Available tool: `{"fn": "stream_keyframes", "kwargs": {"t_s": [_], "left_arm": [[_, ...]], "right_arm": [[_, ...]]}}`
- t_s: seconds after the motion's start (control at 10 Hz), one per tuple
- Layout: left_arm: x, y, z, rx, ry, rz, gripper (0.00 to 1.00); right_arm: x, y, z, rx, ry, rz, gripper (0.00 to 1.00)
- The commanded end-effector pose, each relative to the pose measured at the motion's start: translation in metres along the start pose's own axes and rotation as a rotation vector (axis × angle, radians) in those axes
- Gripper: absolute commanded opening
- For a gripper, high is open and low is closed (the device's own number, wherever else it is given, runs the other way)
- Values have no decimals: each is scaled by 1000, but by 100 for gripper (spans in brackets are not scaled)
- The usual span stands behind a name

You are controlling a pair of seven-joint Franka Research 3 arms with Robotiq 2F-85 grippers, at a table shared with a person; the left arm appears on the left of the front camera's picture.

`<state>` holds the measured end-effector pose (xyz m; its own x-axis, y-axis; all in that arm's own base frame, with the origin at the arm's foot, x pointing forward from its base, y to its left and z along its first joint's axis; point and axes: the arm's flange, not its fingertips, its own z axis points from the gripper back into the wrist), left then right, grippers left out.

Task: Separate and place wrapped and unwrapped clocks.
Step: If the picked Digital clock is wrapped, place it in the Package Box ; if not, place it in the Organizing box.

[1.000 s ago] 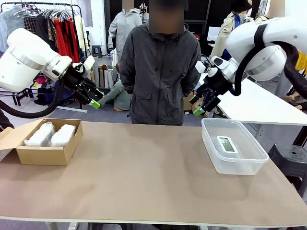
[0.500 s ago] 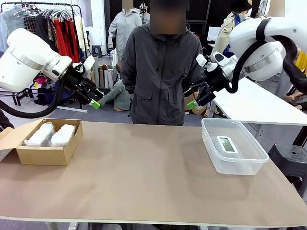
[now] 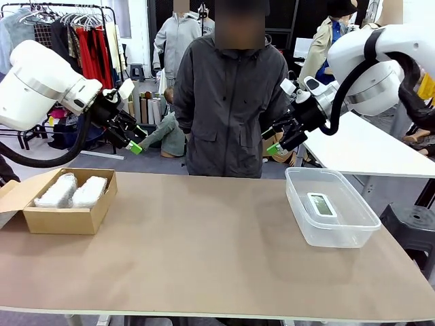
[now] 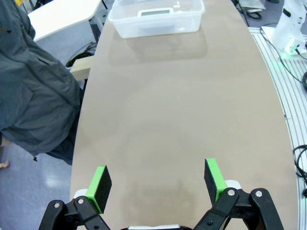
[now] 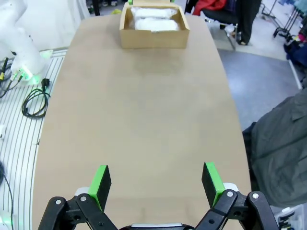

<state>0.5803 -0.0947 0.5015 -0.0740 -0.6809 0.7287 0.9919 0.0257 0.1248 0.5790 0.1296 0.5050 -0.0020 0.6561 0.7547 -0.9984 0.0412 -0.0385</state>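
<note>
Both grippers hang above the table [image 3: 204, 238] with fingers spread wide and nothing between them. The left gripper [image 4: 158, 184] hovers high to the right of the cardboard box [image 3: 64, 214], where the two bubble-wrapped clocks [image 3: 71, 191] lie side by side, lower than its fingertips. The right gripper [image 5: 156, 184] hangs high to the left of the clear plastic tub [image 3: 331, 231]; the bare white digital clock [image 3: 321, 204] rests flat inside it, lower than those fingers. A person in a dark jacket [image 3: 228, 102] stands between the two grippers.
</note>
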Motion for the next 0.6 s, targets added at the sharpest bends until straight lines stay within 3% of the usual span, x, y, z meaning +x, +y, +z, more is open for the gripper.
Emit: {"fn": "stream_keyframes", "kwargs": {"t_s": [0.0,0.5], "left_arm": [[0,-1,1,1,1,-9,100],[0,-1,1,1,1,-9,100]], "right_arm": [[0,1,1,-5,1,0,100],[0,1,1,-5,1,0,100]]}}
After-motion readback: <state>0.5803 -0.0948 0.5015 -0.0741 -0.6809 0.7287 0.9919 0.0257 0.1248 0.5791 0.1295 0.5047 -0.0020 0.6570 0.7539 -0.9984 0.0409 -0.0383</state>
